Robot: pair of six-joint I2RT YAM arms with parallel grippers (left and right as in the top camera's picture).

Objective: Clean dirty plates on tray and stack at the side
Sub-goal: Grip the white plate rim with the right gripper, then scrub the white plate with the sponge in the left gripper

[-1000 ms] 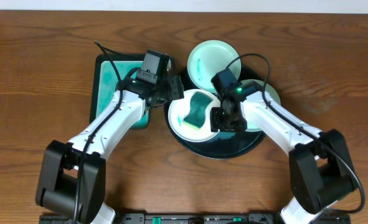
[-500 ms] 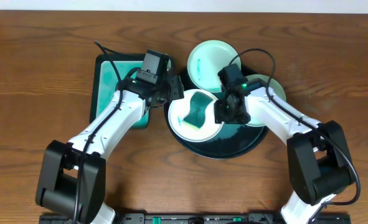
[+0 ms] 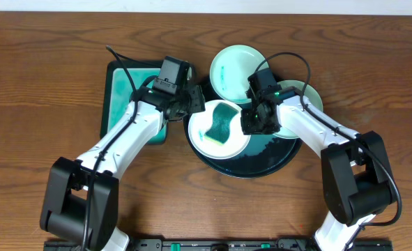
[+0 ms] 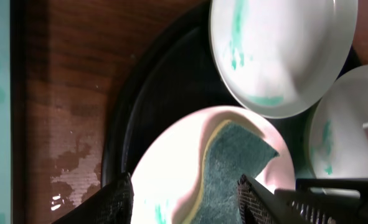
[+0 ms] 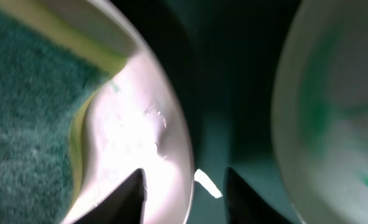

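The round black tray holds three pale plates. The front plate carries a green sponge. Another plate leans on the tray's far rim, and the last one lies at the right, partly under my right arm. My left gripper hovers open at the front plate's far-left edge. In the left wrist view its fingers frame that plate and the sponge. My right gripper is open and straddles the same plate's right rim, one finger over the plate, the other over the wet tray base.
A rectangular teal tray with a black rim lies left of the round tray, under my left arm. Bare brown wood surrounds both trays. A black cable loops above my right wrist.
My right gripper has shifted a little toward the far side, onto the sponge plate's right rim, and its jaws have narrowed. The left arm has stayed put, and the right plate has slid a little to the right.
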